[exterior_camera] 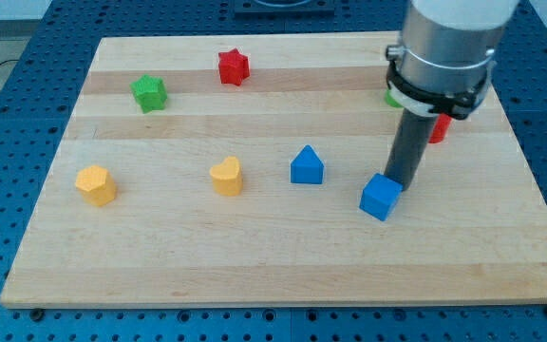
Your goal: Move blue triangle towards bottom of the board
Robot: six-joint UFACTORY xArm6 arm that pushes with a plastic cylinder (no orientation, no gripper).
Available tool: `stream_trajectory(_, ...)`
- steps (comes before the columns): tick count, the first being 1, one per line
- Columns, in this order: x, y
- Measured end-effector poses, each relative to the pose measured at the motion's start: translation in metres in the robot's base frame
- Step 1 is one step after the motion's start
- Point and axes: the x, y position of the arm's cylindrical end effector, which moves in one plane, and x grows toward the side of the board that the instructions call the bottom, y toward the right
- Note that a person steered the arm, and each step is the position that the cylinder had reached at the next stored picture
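The blue triangle block (307,165) sits near the middle of the wooden board (254,256). A blue cube (380,197) lies to its right, a little lower. My tip (405,182) rests against the cube's upper right side, well to the right of the blue triangle. The rod rises from there to the arm's grey body at the view's top right.
A red star block (233,67) and a green block (148,93) lie near the top left. A yellow heart block (226,177) and an orange block (96,184) lie at the left. A red block (440,128) and a green block (390,97) are partly hidden behind the arm.
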Motion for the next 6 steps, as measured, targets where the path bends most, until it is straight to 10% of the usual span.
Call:
stream_trajectory(3,-0.049,-0.073)
stream_trajectory(6,0.053,-0.145)
